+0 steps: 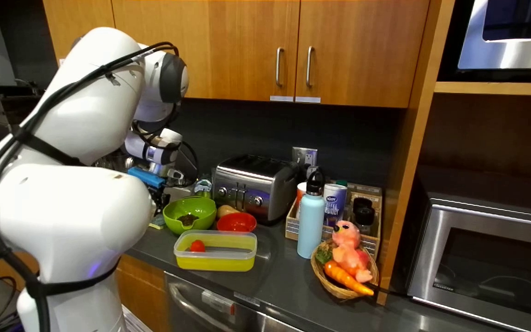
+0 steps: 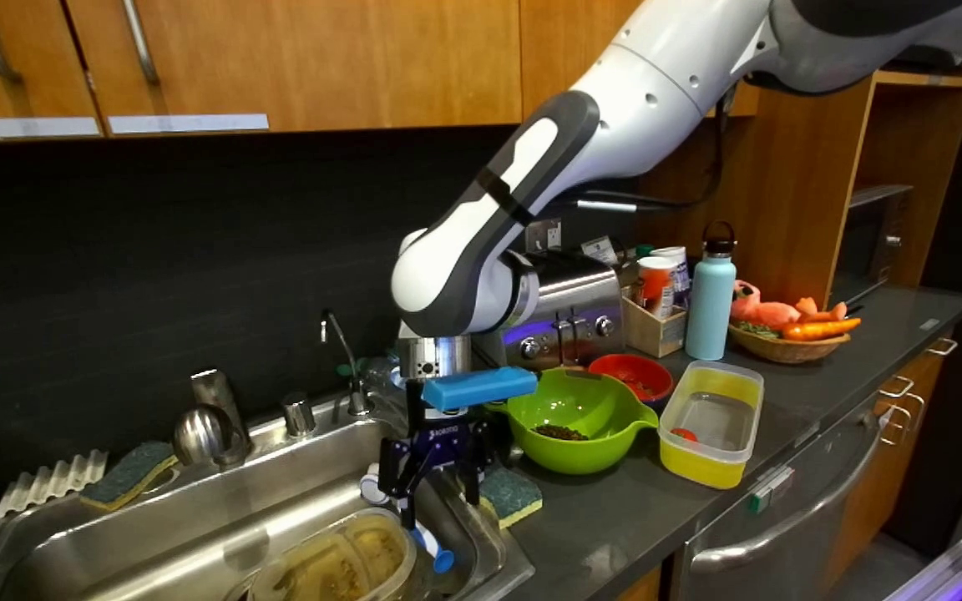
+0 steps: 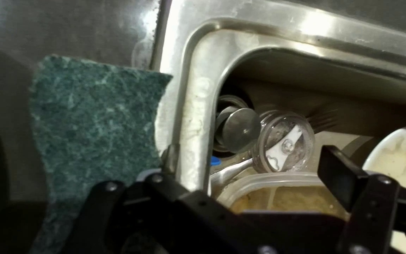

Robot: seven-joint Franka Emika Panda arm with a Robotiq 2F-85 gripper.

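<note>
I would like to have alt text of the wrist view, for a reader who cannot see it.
An open, empty end effector hangs over one end of a metal sink. A green sponge lies at picture left, by the sink's edge; inside the sink are a fork and a clear container with brownish contents.

In the wrist view's lower middle, the gripper (image 3: 249,155) hides part of the clear container (image 3: 280,178) from us; a white dish (image 3: 381,145) is cut off at right.

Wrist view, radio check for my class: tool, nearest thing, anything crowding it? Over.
Tool open, holding nothing, at a corner of the sink. Green sponge close by, at the sink's edge. Clear container and bladed cup crowd the sink.
</note>
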